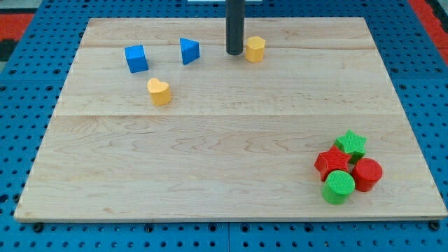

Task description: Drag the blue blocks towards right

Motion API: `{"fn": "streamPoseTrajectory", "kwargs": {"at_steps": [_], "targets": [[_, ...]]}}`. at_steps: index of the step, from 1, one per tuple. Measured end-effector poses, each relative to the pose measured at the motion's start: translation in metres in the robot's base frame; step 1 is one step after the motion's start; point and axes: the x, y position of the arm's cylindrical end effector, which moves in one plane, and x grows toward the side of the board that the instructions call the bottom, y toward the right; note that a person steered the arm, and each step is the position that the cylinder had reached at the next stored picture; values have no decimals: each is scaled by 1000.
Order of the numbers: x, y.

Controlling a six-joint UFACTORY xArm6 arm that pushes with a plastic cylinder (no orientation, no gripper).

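Pale wooden board [210,161] lies on blue pegboard [28,105], red edging [21,14] behind.

My tip [234,53] stands just left of the yellow hexagonal block [255,49]. The blue triangular block [189,50] and blue cube [136,58] lie farther left, with the yellow heart block [159,91] below them.

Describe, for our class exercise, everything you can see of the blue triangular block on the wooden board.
The blue triangular block is a small, solid, matte wedge that looks like plastic or painted wood. It stands flat on the wooden board near the view's top, left of centre. Nothing touches it: the blue cube sits apart to its left, the yellow heart block below-left, and my tip stands to its right, clear of it.
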Motion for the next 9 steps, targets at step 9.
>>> {"fn": "streamPoseTrajectory", "kwargs": {"at_steps": [9], "targets": [[19, -190]]}}
